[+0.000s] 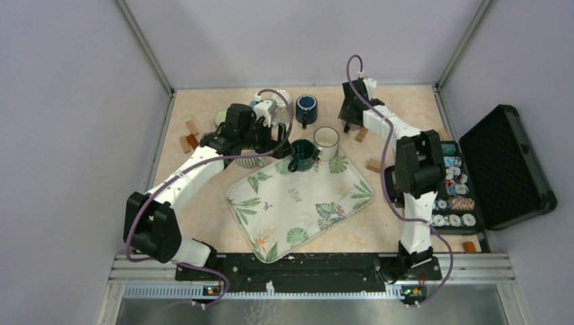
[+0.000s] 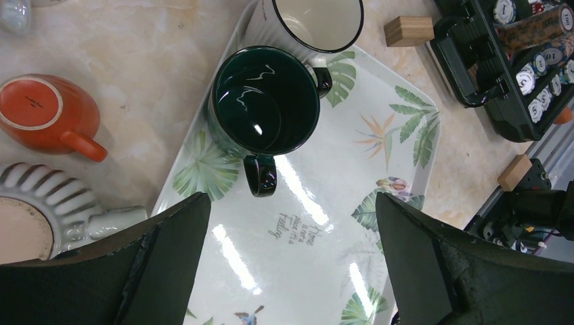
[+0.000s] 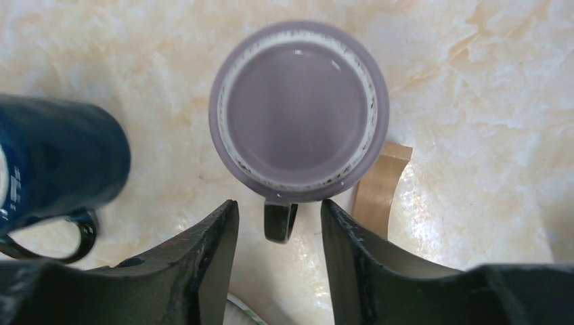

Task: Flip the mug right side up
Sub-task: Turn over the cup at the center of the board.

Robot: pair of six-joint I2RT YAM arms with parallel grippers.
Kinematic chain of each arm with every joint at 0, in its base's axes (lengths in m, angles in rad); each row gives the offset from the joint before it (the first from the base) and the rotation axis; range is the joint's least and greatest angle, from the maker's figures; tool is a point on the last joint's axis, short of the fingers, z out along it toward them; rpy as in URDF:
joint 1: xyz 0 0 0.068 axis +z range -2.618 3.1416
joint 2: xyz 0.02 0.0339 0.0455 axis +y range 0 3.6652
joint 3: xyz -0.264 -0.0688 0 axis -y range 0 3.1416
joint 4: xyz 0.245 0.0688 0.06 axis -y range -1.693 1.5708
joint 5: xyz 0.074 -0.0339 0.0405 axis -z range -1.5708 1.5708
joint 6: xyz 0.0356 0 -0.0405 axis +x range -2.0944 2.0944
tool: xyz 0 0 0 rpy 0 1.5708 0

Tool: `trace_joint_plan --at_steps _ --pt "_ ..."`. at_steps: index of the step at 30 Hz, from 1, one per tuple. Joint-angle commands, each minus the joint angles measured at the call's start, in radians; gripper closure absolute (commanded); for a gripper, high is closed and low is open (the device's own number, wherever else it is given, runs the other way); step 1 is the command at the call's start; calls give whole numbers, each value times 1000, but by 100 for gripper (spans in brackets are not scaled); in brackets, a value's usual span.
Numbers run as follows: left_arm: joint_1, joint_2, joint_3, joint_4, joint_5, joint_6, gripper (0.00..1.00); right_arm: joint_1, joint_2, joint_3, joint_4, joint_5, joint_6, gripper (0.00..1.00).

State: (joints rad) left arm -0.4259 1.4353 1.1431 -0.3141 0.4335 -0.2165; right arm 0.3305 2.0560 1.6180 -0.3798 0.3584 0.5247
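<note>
A purple mug [image 3: 298, 112] stands upside down on the marble table, its unglazed base ring facing up. Its dark handle [image 3: 279, 222] points toward my right gripper [image 3: 279, 204] and lies between the two fingers, with a gap on each side. The right gripper is partly open. In the top view my right gripper [image 1: 350, 122] is at the back of the table and covers this mug. My left gripper [image 2: 291, 203] is wide open and holds nothing, hovering over the leaf-print tray [image 2: 298, 230] near a dark green mug [image 2: 265, 101].
A blue mug [image 3: 54, 162] sits just left of the purple one, and a wooden block [image 3: 379, 186] lies to its right. A white mug [image 2: 318, 20] is on the tray. An orange mug [image 2: 47, 112] and a striped mug [image 2: 40, 203] stand inverted. An open chip case [image 1: 501, 162] is at the right.
</note>
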Motion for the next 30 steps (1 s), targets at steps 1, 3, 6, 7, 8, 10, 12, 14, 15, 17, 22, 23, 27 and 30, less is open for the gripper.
trace_joint_plan --at_steps 1,3,6,7,8,10,12,14,15,17,22,23,27,30 --pt "4 -3 -8 48 28 -11 2 -7 35 98 -46 70 72 54" --pt "4 -3 -9 46 28 -11 2 -7 55 122 -60 70 81 54" --pt "5 -3 -8 47 27 -11 2 -6 81 153 -82 67 89 55" --pt "5 -3 -8 46 27 -11 2 -6 85 154 -80 63 90 55" --pt "6 -3 -8 46 27 -11 2 -7 86 154 -76 61 90 55" --pt "6 -4 -8 46 27 -11 2 -7 91 156 -71 59 89 55" --pt "6 -4 -8 46 28 -11 2 -7 98 164 -74 60 92 56" --pt "7 -4 -9 47 28 -11 2 -6 104 169 -75 62 95 57" --pt "7 -4 -9 46 28 -11 2 -7 106 172 -74 63 98 59" --pt "8 -4 -9 46 28 -11 2 -8 110 178 -74 66 102 60" --pt "9 -4 -8 49 29 -12 2 -9 133 203 -82 56 105 66" --pt "9 -5 -8 47 29 -12 2 -9 136 207 -83 54 106 67" --pt "9 -6 -9 48 29 -12 2 -10 144 216 -83 50 106 73" --pt "10 -5 -9 48 29 -14 2 -13 147 220 -85 50 104 81"
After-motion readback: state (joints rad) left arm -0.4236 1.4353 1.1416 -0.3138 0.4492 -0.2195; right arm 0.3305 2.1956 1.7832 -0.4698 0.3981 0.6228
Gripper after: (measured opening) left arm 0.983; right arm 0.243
